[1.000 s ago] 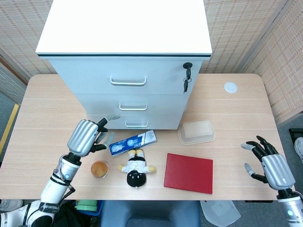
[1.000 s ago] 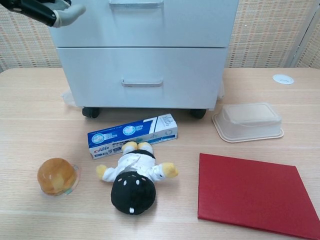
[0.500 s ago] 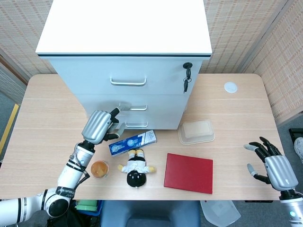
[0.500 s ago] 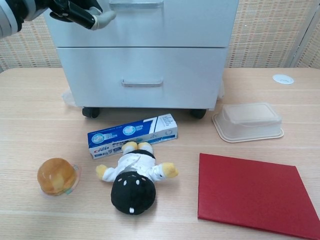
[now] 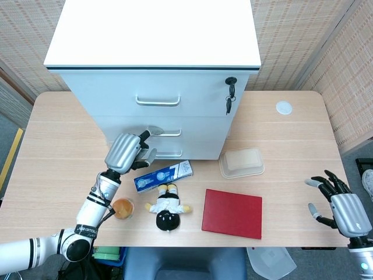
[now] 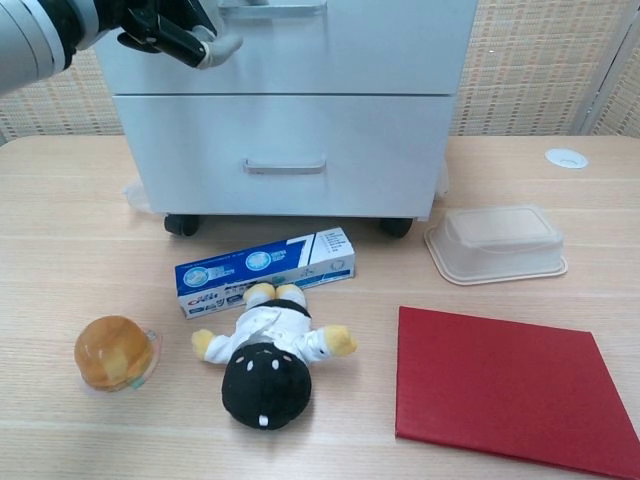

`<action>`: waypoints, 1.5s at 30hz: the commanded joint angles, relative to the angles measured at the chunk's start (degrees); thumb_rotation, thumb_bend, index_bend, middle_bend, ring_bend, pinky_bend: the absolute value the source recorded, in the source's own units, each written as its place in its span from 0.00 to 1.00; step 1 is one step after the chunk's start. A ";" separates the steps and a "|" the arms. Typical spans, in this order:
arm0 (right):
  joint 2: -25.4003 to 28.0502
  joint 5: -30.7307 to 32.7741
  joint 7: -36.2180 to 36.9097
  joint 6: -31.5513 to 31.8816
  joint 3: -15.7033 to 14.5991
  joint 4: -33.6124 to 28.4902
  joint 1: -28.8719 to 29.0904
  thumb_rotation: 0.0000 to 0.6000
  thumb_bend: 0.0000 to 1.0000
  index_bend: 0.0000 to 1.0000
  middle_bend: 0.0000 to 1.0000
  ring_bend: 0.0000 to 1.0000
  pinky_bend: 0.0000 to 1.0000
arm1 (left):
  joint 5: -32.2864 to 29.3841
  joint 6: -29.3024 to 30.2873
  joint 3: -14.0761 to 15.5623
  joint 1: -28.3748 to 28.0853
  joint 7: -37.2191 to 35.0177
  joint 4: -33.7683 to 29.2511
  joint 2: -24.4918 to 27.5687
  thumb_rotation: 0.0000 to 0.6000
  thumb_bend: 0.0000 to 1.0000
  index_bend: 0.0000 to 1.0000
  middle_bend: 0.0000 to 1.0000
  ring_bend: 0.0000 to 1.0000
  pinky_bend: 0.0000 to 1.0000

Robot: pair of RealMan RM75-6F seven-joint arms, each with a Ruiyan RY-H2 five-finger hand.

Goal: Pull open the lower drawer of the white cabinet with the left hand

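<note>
Since a second ago, left hand (image 5: 127,153) has moved right toward white cabinet (image 5: 157,87), fingers spread, holding nothing, just left of the middle drawer handle. Lower drawer remains closed; reaching, gripping and pulling remain.

Bright, even indoor light, soft short shadows under objects, sharp focus, faint wide-angle bowing at edges.
</note>
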 commanded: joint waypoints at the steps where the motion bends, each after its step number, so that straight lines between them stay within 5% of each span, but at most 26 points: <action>1: 0.02 0.07 0.02 -0.04 0.00 0.04 -0.04 1.00 0.33 0.26 0.23 0.13 0.16 | -0.13 0.46 0.24 -0.12 0.23 0.11 0.02 1.00 0.47 0.27 0.95 1.00 1.00; 45: 0.09 0.30 -1.58 0.11 0.09 -1.14 -0.55 1.00 0.33 0.26 0.22 0.13 0.16 | 15.37 8.00 11.31 6.67 5.32 -12.29 5.38 1.00 0.47 0.32 0.95 1.00 1.00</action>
